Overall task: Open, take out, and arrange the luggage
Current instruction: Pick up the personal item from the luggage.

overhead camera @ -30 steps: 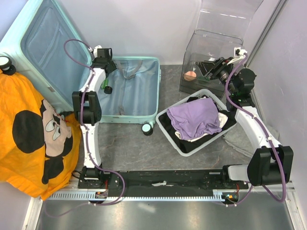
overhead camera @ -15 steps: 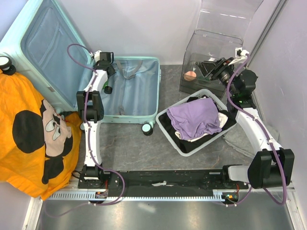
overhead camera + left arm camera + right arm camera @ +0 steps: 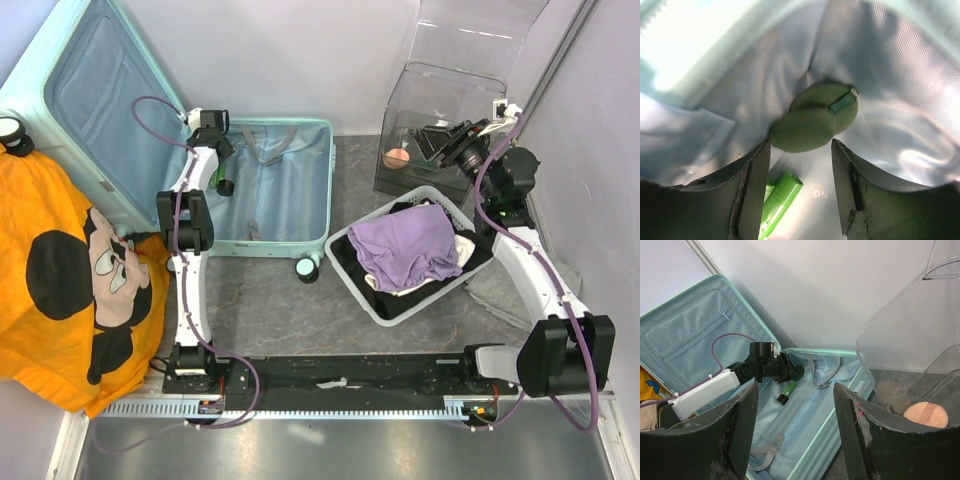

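The luggage, a mint suitcase (image 3: 329, 180), lies open on the floor with its lid (image 3: 90, 90) propped up at the back left. My left gripper (image 3: 222, 150) reaches into its back left corner. The jaws are closed on an olive-green round thing (image 3: 810, 125), which is held above the pale blue lining (image 3: 805, 430). A green tube (image 3: 225, 186) lies on the lining just below the gripper (image 3: 800, 145). My right gripper (image 3: 428, 140) hovers open by the clear box, with nothing between its fingers (image 3: 740, 430).
A white mesh basket (image 3: 355, 283) holding a purple cloth (image 3: 405, 245) sits right of the suitcase. A clear plastic box (image 3: 440, 90) at the back right contains a peach round thing (image 3: 397, 158). An orange cartoon-mouse cloth (image 3: 60, 280) lies at the left.
My left gripper's jaws have narrowed onto the round green thing, and its wrist has shifted slightly inside the suitcase corner. The right arm has barely moved.
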Robot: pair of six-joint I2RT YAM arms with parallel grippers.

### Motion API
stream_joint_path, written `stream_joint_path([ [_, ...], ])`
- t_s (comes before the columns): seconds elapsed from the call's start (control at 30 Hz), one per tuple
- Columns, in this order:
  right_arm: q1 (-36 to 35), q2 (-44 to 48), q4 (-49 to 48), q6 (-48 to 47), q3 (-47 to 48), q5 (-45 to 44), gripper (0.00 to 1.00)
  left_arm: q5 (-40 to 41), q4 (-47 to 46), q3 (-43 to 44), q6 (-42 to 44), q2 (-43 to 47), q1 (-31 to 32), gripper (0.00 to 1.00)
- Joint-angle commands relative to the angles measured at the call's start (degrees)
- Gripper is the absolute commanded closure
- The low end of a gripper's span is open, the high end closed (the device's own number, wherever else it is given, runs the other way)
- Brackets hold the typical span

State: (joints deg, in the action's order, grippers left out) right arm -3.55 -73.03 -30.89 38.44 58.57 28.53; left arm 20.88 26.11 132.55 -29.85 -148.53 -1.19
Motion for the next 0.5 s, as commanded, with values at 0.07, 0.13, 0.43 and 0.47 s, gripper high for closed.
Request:
stream_joint_path([
  [0.07, -0.23, 0.7, -3.38, 0.59, -0.03, 1.26, 0.31, -0.93, -1.76, 4.03, -3.2, -1.67, -2.41, 0.41],
  [0.13, -0.14, 0.53, -3.47, 0.68, 0.06, 1.35, 0.31, -1.2, -1.76, 4.38, -3.2, -1.85, -2.59, 0.4],
  [0.43, -0.23, 0.09, -3.56, 1.03, 0.32, 1.52, 0.31, -5.15, -1.33, 5.17, -4.43, -2.73, -3.29, 0.43],
  [0.47, -0.23, 0.09, -3.65, 1.03, 0.5, 1.52, 0.31, -5.41, -1.15, 5.26, -4.69, -2.73, -3.38, 0.45],
])
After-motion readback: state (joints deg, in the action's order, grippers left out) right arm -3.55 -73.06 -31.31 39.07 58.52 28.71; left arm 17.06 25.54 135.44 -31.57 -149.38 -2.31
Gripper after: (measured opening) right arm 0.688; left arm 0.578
